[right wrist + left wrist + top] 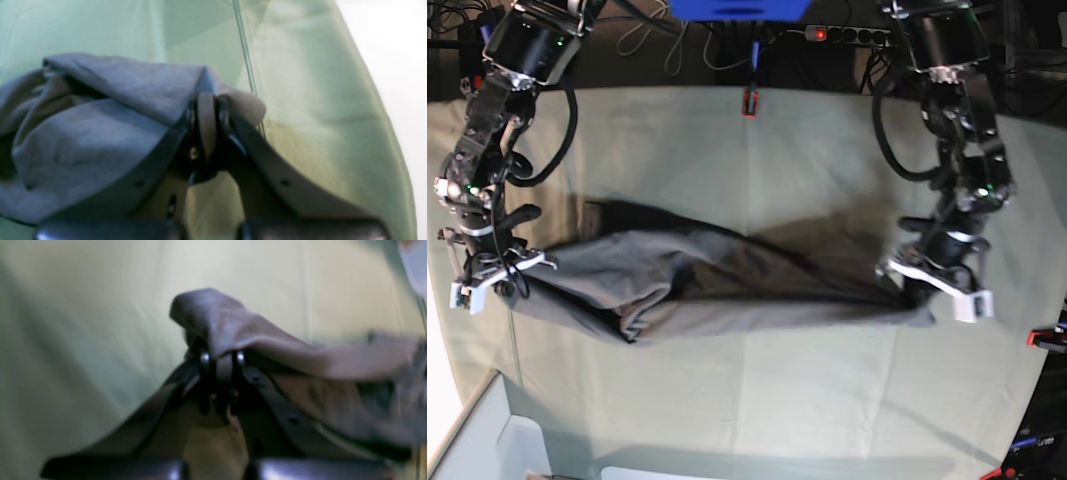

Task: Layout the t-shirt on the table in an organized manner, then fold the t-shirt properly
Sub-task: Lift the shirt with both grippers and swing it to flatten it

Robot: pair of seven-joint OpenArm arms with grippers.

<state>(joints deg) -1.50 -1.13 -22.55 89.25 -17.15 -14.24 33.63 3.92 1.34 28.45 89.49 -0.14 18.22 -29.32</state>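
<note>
Your left claw [222, 356] is clamped on a fold of the t-shirt [717, 285], with grey fabric humped over its fingertips and trailing off to one side in the left wrist view. Your right claw [208, 110] is likewise pinched tight on the shirt's opposite end, cloth bunched beside and over its tips. In the base view the t-shirt hangs stretched between the two claws as a long, rumpled band, sagging onto the counter [827, 150] in the middle, with a looser bulge of fabric near the right claw. A small red clamp [749, 103] sits at the counter's far edge, well apart from both claws.
</note>
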